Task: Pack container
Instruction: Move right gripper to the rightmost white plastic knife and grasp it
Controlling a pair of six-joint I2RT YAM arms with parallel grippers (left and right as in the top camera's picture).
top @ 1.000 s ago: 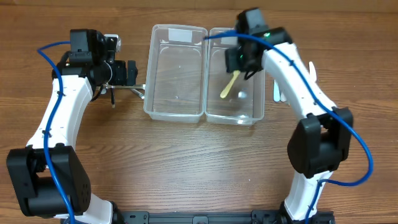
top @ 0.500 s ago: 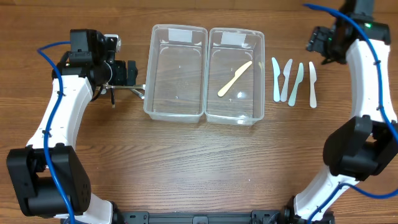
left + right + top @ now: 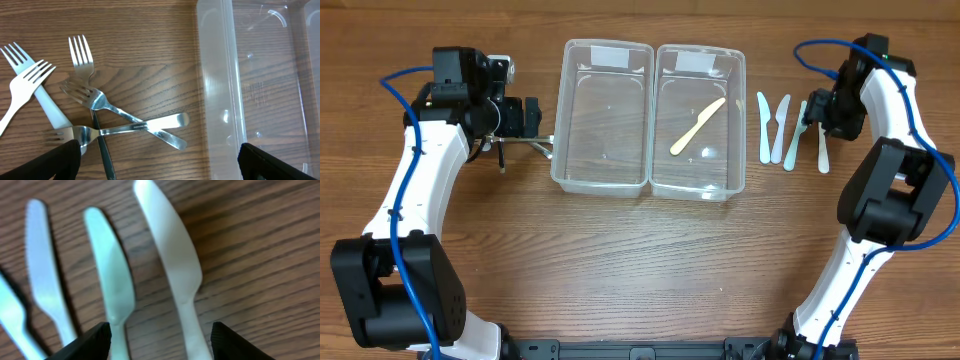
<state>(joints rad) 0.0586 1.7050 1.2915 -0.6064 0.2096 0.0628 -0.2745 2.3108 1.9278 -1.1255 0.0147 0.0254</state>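
Here, my right jaws hang apart over a white plastic knife [image 3: 172, 255] on the counter [image 3: 260, 255]. It looks light, thin and slippery; I'd pinch its narrow handle.

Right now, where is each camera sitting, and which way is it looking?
Overhead: fixed above the table, looking straight down at two clear containers and the knives; the left arm and right arm show.
Left wrist: on the left arm, looking down at forks and a container wall; the left hand's fingers show.
Right wrist: on the right arm, close above the knives; the right hand's fingers show.
Shared: overhead and right wrist both see the knives.
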